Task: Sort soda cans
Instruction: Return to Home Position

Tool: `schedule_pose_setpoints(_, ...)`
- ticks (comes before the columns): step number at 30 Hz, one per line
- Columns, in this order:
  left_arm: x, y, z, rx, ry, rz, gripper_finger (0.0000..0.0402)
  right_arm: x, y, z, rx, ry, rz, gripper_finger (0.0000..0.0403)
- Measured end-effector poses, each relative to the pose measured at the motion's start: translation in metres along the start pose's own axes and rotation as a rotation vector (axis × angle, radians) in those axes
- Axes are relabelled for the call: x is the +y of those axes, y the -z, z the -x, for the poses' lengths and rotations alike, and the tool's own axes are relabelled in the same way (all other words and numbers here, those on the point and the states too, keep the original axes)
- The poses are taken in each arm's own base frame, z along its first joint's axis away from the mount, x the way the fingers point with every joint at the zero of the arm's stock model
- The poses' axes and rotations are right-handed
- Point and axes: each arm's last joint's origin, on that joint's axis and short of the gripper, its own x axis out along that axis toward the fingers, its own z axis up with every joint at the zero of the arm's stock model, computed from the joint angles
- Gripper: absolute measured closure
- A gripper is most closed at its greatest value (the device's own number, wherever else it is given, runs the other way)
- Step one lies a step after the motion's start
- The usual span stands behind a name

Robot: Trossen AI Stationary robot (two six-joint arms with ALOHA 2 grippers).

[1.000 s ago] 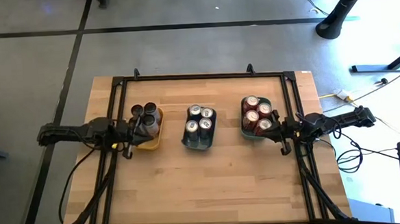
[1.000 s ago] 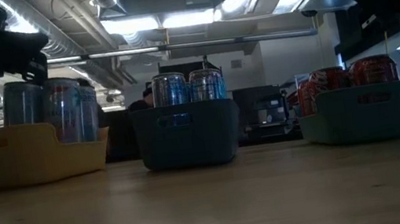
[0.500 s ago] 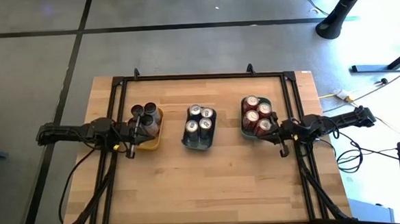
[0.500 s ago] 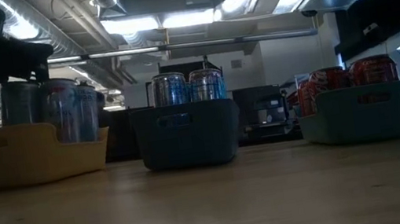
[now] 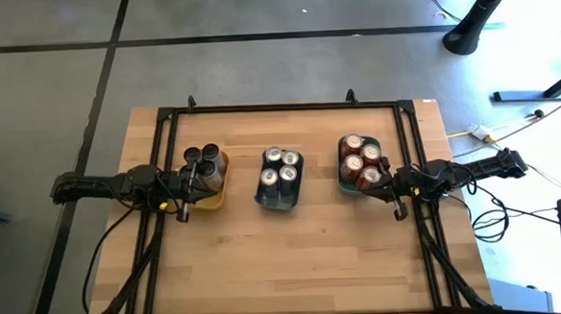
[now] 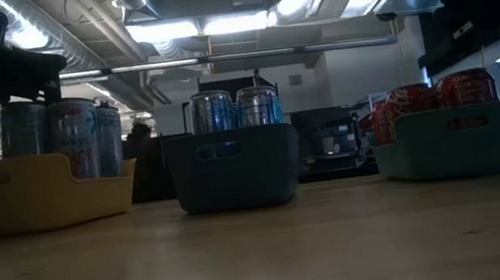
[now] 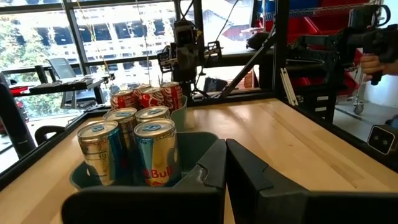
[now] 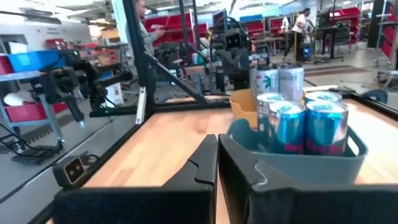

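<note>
Meanwhile, red soda cans sit beside the right claw (closed).

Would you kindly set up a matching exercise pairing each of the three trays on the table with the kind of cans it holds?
Things:
1. yellow tray
2. grey-blue tray
3. teal tray

Contents:
A. red cans
B. dark cans
C. silver-and-blue cans

Pairs: 1-B, 2-C, 3-A.
</note>
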Motion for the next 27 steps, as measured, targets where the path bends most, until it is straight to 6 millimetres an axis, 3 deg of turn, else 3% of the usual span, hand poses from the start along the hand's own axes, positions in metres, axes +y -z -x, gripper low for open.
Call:
schedule_pose_setpoints(10, 0.0, 0.0, 0.0, 0.0, 0.0, -0.001, 0.0401, 0.0, 0.003, 0.0, 0.029, -0.004, 0.032, 0.0388)
schedule_pose_setpoints(19, 0.0, 0.0, 0.0, 0.0, 0.001, -0.003, 0.0401, 0.004, -0.013, 0.001, -0.13, -0.118, 0.032, 0.0388)
schedule_pose_setpoints(24, 0.0, 0.0, 0.0, 0.0, 0.001, -0.003, 0.0401, 0.004, -0.01, 0.001, -0.094, -0.119, -0.043, 0.0388)
schedule_pose_setpoints(27, 0.0, 0.0, 0.0, 0.0, 0.001, -0.002, 0.0401, 0.003, -0.007, 0.0, -0.044, -0.098, 0.021, 0.0388)
